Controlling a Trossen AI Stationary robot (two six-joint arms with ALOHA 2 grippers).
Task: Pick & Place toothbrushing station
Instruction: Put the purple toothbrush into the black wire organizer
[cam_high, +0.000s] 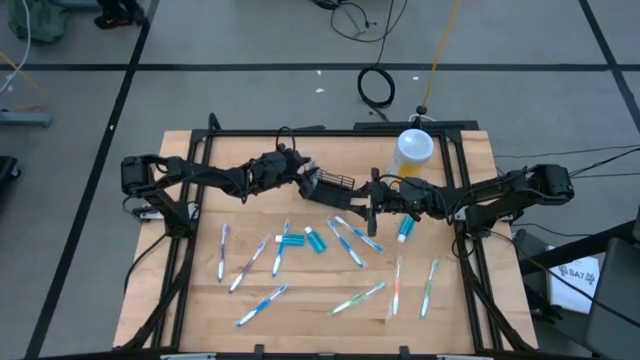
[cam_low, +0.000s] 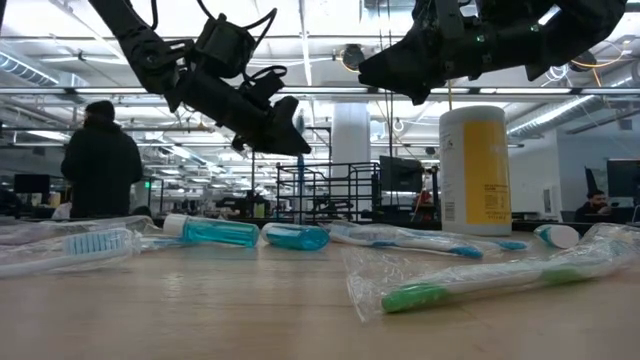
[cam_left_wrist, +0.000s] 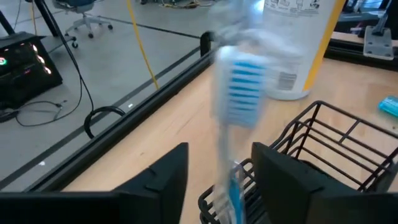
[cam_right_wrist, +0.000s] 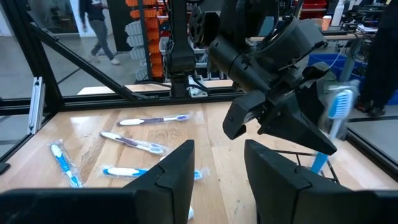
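Observation:
The black wire caddy (cam_high: 337, 188) stands on the wooden table behind its middle; it also shows in the left wrist view (cam_left_wrist: 323, 143). My left gripper (cam_high: 308, 180) hovers at the caddy's left end, open (cam_left_wrist: 219, 180). A wrapped blue-and-white toothbrush (cam_left_wrist: 239, 87) stands upright between its fingers, head up and lower end down in the caddy, with a gap on either side. The right wrist view shows it behind the left gripper (cam_right_wrist: 339, 106). My right gripper (cam_high: 375, 200) is open and empty (cam_right_wrist: 219, 174), just right of the caddy above the table.
A tall yellow bottle with a white lid (cam_high: 413, 150) stands behind the caddy to its right. Several wrapped toothbrushes (cam_high: 350, 240) and small blue toothpaste tubes (cam_high: 316, 240) lie over the table's near half. A person (cam_low: 100, 160) stands in the room beyond.

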